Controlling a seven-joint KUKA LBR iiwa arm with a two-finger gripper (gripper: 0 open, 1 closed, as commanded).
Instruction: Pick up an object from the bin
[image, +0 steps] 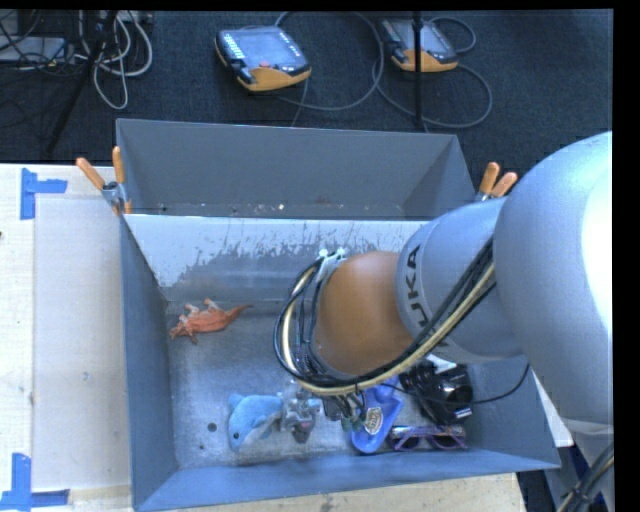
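Observation:
My gripper (299, 418) reaches down under the orange dome near the bin's front wall. It sits right beside the tail end of a light blue soft whale-like toy (250, 417), which lies on the floor to its left. On the other side, a dark blue object with a pale label (376, 420) lies close by. I cannot tell whether the gripper touches either one.
An orange toy lizard (205, 320) lies apart on the left of the bin floor. Purple sunglasses (430, 437) rest by the front right corner, with a black object (442, 392) just behind them. The arm and its cables cover the right half of the bin.

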